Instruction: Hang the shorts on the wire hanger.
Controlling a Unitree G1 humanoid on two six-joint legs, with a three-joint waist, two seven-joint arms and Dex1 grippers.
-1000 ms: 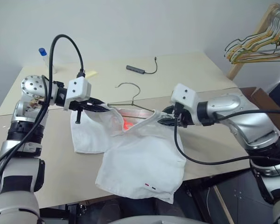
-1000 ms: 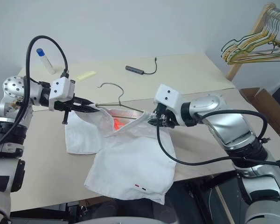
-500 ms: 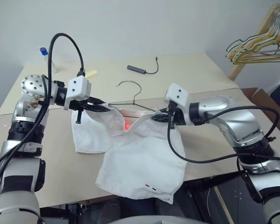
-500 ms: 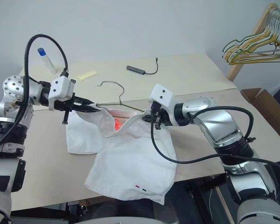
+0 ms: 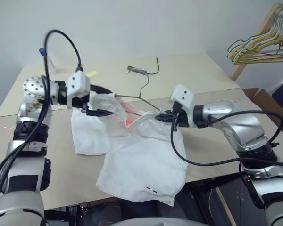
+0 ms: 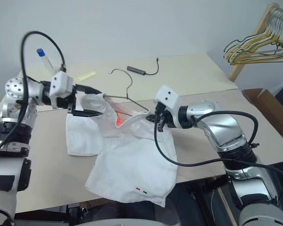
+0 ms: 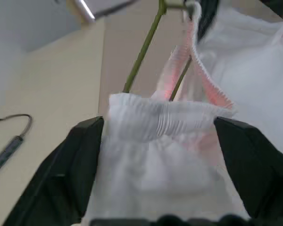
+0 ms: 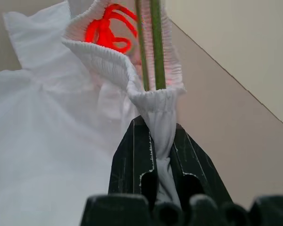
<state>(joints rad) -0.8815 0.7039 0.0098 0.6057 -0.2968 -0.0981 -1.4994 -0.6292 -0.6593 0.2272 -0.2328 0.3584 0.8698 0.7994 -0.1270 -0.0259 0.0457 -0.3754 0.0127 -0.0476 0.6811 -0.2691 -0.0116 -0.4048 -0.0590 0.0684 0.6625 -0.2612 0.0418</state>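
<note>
A: From my seat, the left claw stands wide, its black fingers either side of the gathered waistband of the shorts, clamping nothing.

B: And the wire hanger?

A: Its lower bar sits inside the waistband, running left to right between my two claws, hook up behind toward the far worktop. One of the shorts' legs drapes off the near edge.

B: Right side?

A: The right claw is pinched tight on the waistband beside the hanger's wires. I judge the right arm carries the cloth; the waistband's loose end lies right at the left claw.
</note>
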